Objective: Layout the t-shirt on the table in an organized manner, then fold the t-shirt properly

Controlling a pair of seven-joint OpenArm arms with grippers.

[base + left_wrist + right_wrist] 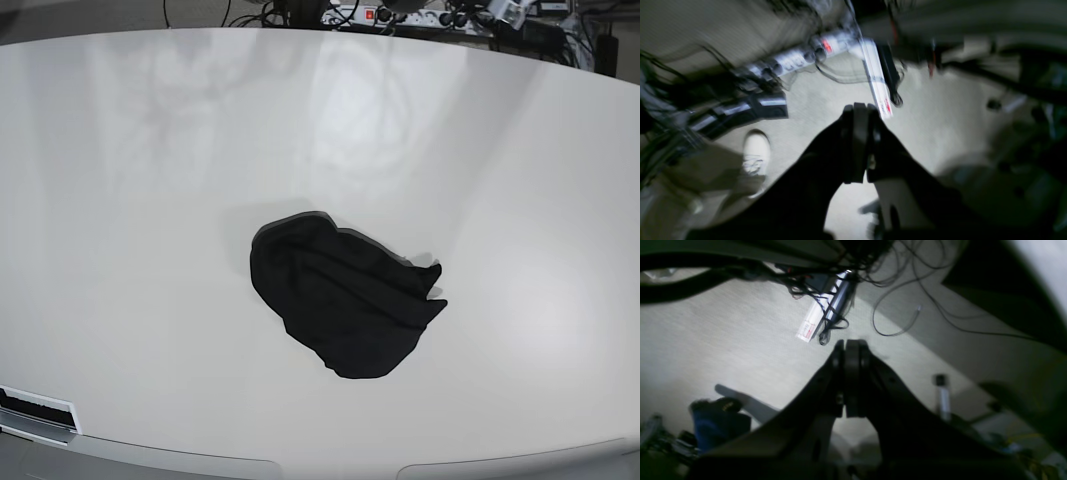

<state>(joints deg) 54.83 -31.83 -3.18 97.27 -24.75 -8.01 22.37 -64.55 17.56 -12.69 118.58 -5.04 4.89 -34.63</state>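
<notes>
**A:** Status of end effectors?

**B:** Left gripper (pixel 858 111): pads pressed together, nothing pinched between. Right gripper (pixel 851 346): same, pressed together and bare. Both aimed at carpeted floor off the table (pixel 120 150), over cables (pixel 900 320) and a power strip (pixel 796 58) well ahead of the left fingertips. Neither visible in the base view. Judged in quick motion, clear of the table, leaving the work surface unobstructed for now.

**B:** Also noted: white sneaker (pixel 756 151) down and to the left of the left gripper.

**A:** Location of the task item?

**B:** T-shirt (pixel 340 300) lying on the table, near the middle, somewhat toward the near edge. Well apart from both grippers; not seen in either wrist view. No contact of any kind.

**A:** Condition and shape?

**B:** Crumpled into one rounded heap. Black, matte, soft fabric with diagonal folds across the top; small pointed flap sticking out on one side. Sleeves, collar and hem not distinguishable within the bunch. Layout judged not yet begun.

**A:** Surface?

**B:** Glossy white, smooth, rounded edge, broad bare margin all round the heap. Likely slippery under cloth; ample room for spreading flat.

**A:** Handling expectation?

**B:** Limp, likely to drape and sag once lifted. Pinching a single layer at an edge advised, not the whole bunch.
</notes>
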